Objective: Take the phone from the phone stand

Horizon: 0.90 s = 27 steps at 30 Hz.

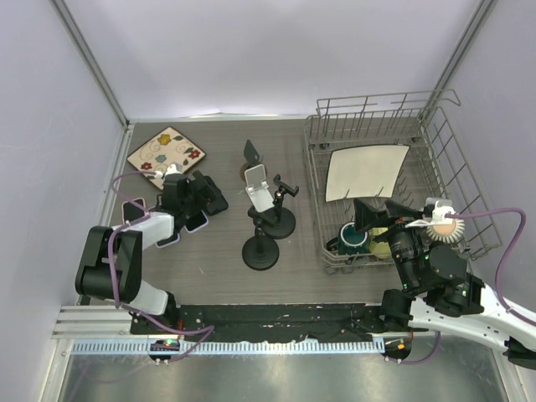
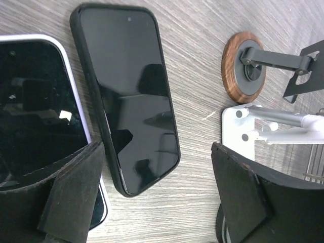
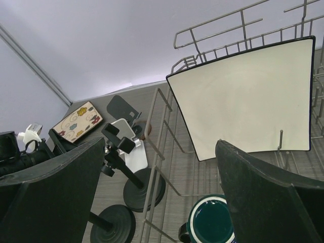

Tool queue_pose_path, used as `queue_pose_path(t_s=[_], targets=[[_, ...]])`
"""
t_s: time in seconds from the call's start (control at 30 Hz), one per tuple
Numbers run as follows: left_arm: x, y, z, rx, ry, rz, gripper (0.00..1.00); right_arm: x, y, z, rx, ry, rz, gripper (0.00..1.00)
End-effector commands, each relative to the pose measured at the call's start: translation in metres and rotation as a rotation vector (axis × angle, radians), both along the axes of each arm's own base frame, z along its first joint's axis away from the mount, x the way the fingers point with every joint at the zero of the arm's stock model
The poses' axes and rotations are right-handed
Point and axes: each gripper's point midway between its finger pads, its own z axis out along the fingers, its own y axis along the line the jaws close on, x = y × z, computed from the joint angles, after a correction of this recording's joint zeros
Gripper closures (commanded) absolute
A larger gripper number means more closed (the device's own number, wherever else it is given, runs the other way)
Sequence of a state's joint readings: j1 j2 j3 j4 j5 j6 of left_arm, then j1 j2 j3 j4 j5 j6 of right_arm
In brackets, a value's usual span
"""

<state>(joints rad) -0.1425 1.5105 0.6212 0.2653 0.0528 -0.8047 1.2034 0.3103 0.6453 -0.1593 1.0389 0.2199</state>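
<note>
Left fingers (image 2: pixel 66 197) hang released above the black phone (image 2: pixel 126 96), flat on the worktop (image 2: pixel 202 66) off the phone stand (image 2: pixel 235 119), removal apparently complete; right fingers (image 3: pixel 55 192) gape idle.

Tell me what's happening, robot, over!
Left gripper open over black phone, flat on table. Right gripper open by dish rack. White-cased phone close beside.

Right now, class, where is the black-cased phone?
Left wrist view: the black-cased phone lies flat on the table's left side below the open left gripper, between a white-edged phone and a wooden-based stand.
</note>
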Motion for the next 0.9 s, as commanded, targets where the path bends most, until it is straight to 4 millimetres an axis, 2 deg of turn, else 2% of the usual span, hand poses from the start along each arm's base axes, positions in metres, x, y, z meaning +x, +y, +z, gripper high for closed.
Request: queue_pose_path(t_s=[0.0, 0.07, 0.23, 0.27, 0.33, 0.37, 0.4, 0.43, 0.47, 0.5, 0.53, 0.57, 0.6, 0.7, 0.73, 0.8, 0.83, 0.87], targets=[[0.007, 0.006, 0.042, 0.037, -0.104, -0.002, 0.08, -0.001, -0.006, 0.013, 0.04, -0.002, -0.021, 0.05], [0.002, 0.008, 0.054, 0.052, -0.124, -0.005, 0.0, -0.001, -0.008, 0.012, 0.036, 0.002, -0.026, 0.05], [-0.016, 0.012, 0.084, 0.096, -0.15, -0.04, 0.0, -0.002, -0.02, 0.016, 0.033, 0.015, -0.061, 0.05], [-0.021, 0.013, 0.106, 0.111, -0.202, -0.055, 0.0, -0.003, -0.024, 0.02, 0.041, 0.014, -0.067, 0.04], [-0.036, 0.018, 0.12, 0.139, -0.21, -0.059, 0.0, -0.004, -0.032, 0.02, 0.034, 0.022, -0.089, 0.04], [-0.044, 0.022, 0.148, 0.163, -0.283, -0.059, 0.0, -0.005, -0.037, 0.023, 0.043, 0.021, -0.097, 0.05], [-0.051, 0.023, 0.16, 0.174, -0.307, -0.062, 0.0, -0.006, -0.042, 0.023, 0.038, 0.023, -0.106, 0.05], [-0.061, 0.034, 0.164, 0.215, -0.295, -0.026, 0.0, -0.007, -0.048, 0.024, 0.045, 0.025, -0.124, 0.05], [-0.068, 0.04, 0.184, 0.249, -0.34, -0.021, 0.0, -0.009, -0.054, 0.028, 0.05, 0.023, -0.133, 0.04], [-0.081, 0.046, 0.209, 0.262, -0.406, -0.001, 0.0, -0.01, -0.061, 0.028, 0.05, 0.022, -0.144, 0.04], [-0.095, 0.052, 0.215, 0.281, -0.399, 0.016, 0.0, -0.011, -0.066, 0.029, 0.054, 0.022, -0.152, 0.05], [-0.105, 0.061, 0.237, 0.3, -0.446, 0.059, 0.0, -0.013, -0.073, 0.032, 0.057, 0.019, -0.168, 0.04], [-0.124, 0.069, 0.26, 0.315, -0.523, 0.091, 0.0, -0.014, -0.079, 0.032, 0.053, 0.021, -0.179, 0.05], [-0.157, 0.088, 0.29, 0.353, -0.631, 0.172, 0.0, -0.018, -0.096, 0.035, 0.068, 0.013, -0.204, 0.05], [-0.176, 0.094, 0.306, 0.374, -0.713, 0.19, 0.0, -0.02, -0.101, 0.035, 0.084, 0.008, -0.209, 0.04], [-0.193, 0.104, 0.315, 0.375, -0.773, 0.25, 0.0, -0.021, -0.106, 0.033, 0.083, 0.006, -0.216, 0.04], [-0.209, 0.107, 0.326, 0.357, -0.849, 0.277, 0.0, -0.022, -0.108, 0.031, 0.082, 0.006, -0.221, 0.05], [-0.212, 0.109, 0.322, 0.356, -0.859, 0.287, 0.0, -0.022, -0.11, 0.027, 0.085, 0.005, -0.224, 0.04]])
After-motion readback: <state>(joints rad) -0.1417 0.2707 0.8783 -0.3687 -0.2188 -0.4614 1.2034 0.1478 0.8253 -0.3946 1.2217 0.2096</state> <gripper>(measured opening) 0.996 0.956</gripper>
